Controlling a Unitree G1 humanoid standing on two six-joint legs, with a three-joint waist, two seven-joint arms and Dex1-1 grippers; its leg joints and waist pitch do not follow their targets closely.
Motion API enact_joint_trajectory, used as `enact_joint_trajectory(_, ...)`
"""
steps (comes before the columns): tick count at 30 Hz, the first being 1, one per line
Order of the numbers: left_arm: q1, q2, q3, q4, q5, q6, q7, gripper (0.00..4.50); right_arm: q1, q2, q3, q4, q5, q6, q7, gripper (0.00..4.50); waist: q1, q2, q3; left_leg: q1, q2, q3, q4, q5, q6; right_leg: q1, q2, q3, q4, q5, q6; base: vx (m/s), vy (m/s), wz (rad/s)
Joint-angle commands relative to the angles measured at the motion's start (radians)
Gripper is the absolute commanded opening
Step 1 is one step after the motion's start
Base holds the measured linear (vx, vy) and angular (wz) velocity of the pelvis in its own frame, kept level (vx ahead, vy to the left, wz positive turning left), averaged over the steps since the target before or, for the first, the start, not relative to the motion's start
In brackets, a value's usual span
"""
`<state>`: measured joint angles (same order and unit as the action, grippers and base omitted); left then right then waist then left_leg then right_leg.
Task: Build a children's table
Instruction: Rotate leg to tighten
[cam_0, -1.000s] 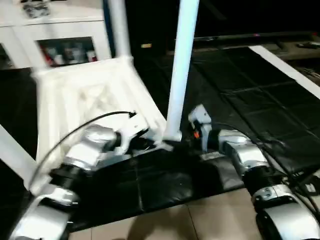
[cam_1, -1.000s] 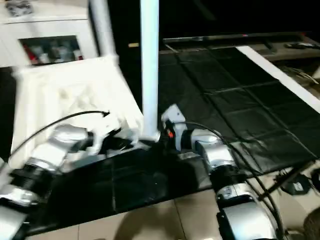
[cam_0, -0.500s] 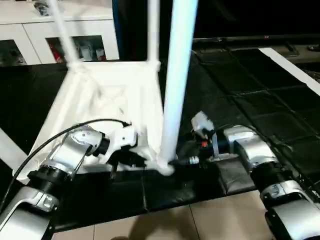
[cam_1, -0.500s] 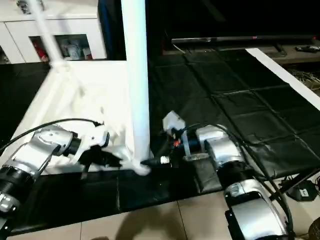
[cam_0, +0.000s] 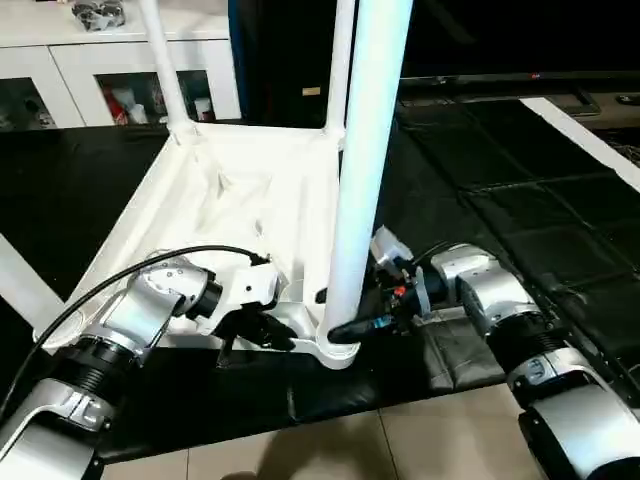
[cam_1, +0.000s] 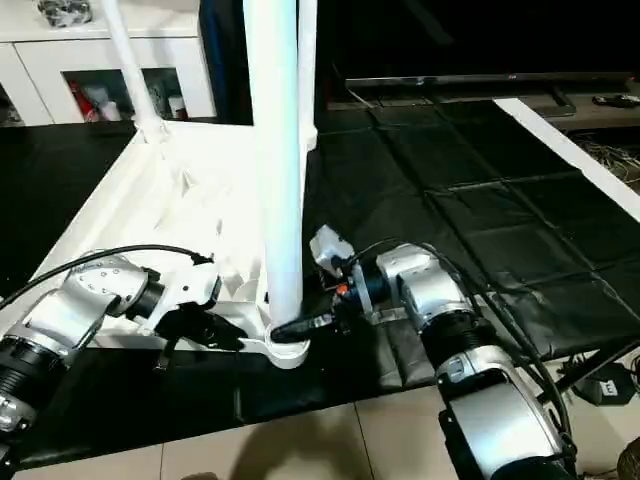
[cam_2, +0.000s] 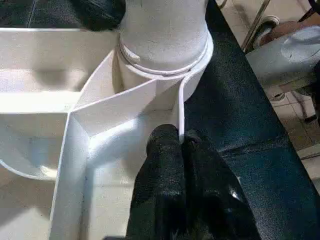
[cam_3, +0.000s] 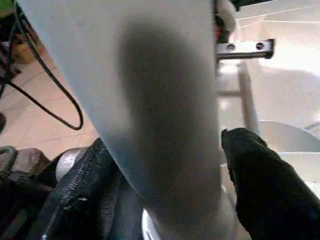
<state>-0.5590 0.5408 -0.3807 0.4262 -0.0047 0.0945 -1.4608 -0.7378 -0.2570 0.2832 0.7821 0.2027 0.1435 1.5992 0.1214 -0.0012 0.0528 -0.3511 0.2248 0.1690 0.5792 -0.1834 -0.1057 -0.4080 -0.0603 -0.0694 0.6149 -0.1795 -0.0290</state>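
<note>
The children's table lies upside down on the black mat, its white ribbed top (cam_0: 240, 190) facing up. Its nearest leg (cam_0: 365, 150) stands upright in the near corner socket (cam_0: 338, 352). Two more legs (cam_0: 165, 60) rise at the far corners, and another (cam_0: 20, 285) slants at the left. My left gripper (cam_2: 180, 142) is shut on the thin rim wall of the top, just beside that socket. My right gripper (cam_0: 350, 325) is closed around the base of the nearest leg, which stands between its fingers (cam_3: 265, 185).
A white cabinet with glass doors (cam_0: 60, 70) stands behind the table. The black mat (cam_0: 500, 200) stretches to the right, edged by a white strip (cam_0: 590, 140). Tiled floor (cam_0: 350, 450) lies in front, with cables (cam_1: 590, 370) at the right.
The whole view has shifted. My right gripper's fingers have drawn in around the base of the nearest leg. The left gripper keeps its hold on the rim.
</note>
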Motion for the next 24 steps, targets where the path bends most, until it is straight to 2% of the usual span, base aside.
enact_joint_trajectory(1, 0.011, -0.008, -0.046, -0.026, 0.007, -0.016, -0.043, 0.00, 0.006, -0.002, 0.011, -0.039, 0.022, 0.008, 0.015, 2.83, -0.004, 0.001, -0.070, 0.003, 0.011, 0.008, -0.058, -0.148, 0.043, 0.057, -0.070, 0.045, -0.059, -0.145, -0.228, 0.000, 0.000, 0.00)
enact_joint_trajectory(8, 0.013, -0.005, -0.045, -0.024, 0.012, -0.015, -0.034, 0.00, 0.014, -0.003, 0.024, -0.046, 0.031, 0.016, 0.015, 2.33, -0.003, 0.002, -0.071, 0.002, 0.010, 0.008, -0.058, -0.147, 0.039, 0.057, -0.070, 0.045, -0.059, -0.148, -0.224, 0.000, 0.000, 0.00)
enact_joint_trajectory(13, 0.020, -0.019, -0.017, -0.020, 0.011, 0.035, 0.032, 0.00, 0.026, 0.029, -0.050, -0.036, 0.014, 0.002, -0.020, 2.17, -0.002, 0.003, -0.070, 0.003, 0.011, 0.007, -0.059, -0.161, 0.033, 0.057, -0.070, 0.045, -0.062, -0.170, -0.220, 0.000, 0.000, 0.00)
enact_joint_trajectory(17, 0.023, -0.070, 0.053, -0.012, -0.001, 0.132, 0.188, 0.00, 0.047, 0.044, -0.068, -0.024, -0.009, -0.024, -0.261, 2.12, -0.009, 0.005, -0.062, 0.006, 0.009, 0.007, -0.062, -0.200, 0.011, 0.052, -0.069, 0.046, -0.070, -0.246, -0.203, 0.000, 0.000, 0.00)
enact_joint_trajectory(18, 0.021, -0.093, 0.078, -0.006, -0.003, 0.162, 0.251, 0.00, 0.050, 0.058, -0.081, -0.013, -0.021, -0.026, -0.361, 2.12, -0.012, 0.006, -0.059, 0.008, 0.006, 0.005, -0.063, -0.225, -0.001, 0.052, -0.072, 0.045, -0.078, -0.314, -0.184, 0.000, 0.000, 0.00)
enact_joint_trajectory(19, 0.020, -0.102, 0.087, -0.004, -0.004, 0.173, 0.274, 0.00, 0.051, 0.063, -0.087, -0.009, -0.025, -0.028, -0.398, 2.08, -0.018, 0.004, -0.057, 0.008, 0.004, 0.003, -0.065, -0.238, -0.010, 0.051, -0.072, 0.044, -0.084, -0.379, -0.161, 0.000, 0.000, 0.00)
enact_joint_trajectory(20, 0.016, -0.138, 0.118, 0.006, -0.006, 0.209, 0.357, 0.00, 0.049, 0.083, -0.108, 0.014, -0.038, -0.024, -0.524, 2.08, -0.026, 0.001, -0.056, 0.003, 0.001, 0.001, -0.066, -0.237, -0.018, 0.055, -0.072, 0.043, -0.087, -0.420, -0.138, 0.000, 0.000, 0.00)
enact_joint_trajectory(21, 0.010, -0.169, 0.141, 0.015, -0.007, 0.235, 0.420, 0.00, 0.044, 0.100, -0.128, 0.033, -0.049, -0.016, -0.609, 2.04, -0.034, 0.002, -0.057, 0.002, -0.001, -0.001, -0.065, -0.232, -0.027, 0.055, -0.073, 0.043, -0.089, -0.442, -0.125, 0.000, 0.000, 0.00)
enact_joint_trajectory(23, 0.004, -0.215, 0.166, 0.024, -0.009, 0.271, 0.499, 0.00, 0.034, 0.127, -0.163, 0.062, -0.057, -0.001, -0.724, 1.99, -0.044, -0.001, -0.057, -0.005, -0.004, -0.003, -0.064, -0.229, -0.022, 0.059, -0.073, 0.039, -0.093, -0.457, -0.115, 0.000, 0.000, 0.00)
enact_joint_trajectory(24, -0.002, -0.244, 0.174, 0.028, -0.007, 0.288, 0.542, 0.00, 0.027, 0.146, -0.186, 0.077, -0.060, 0.010, -0.787, 1.98, -0.056, -0.001, -0.058, -0.004, -0.005, -0.003, -0.062, -0.232, -0.015, 0.055, -0.070, 0.038, -0.095, -0.456, -0.110, 0.000, 0.000, 0.00)
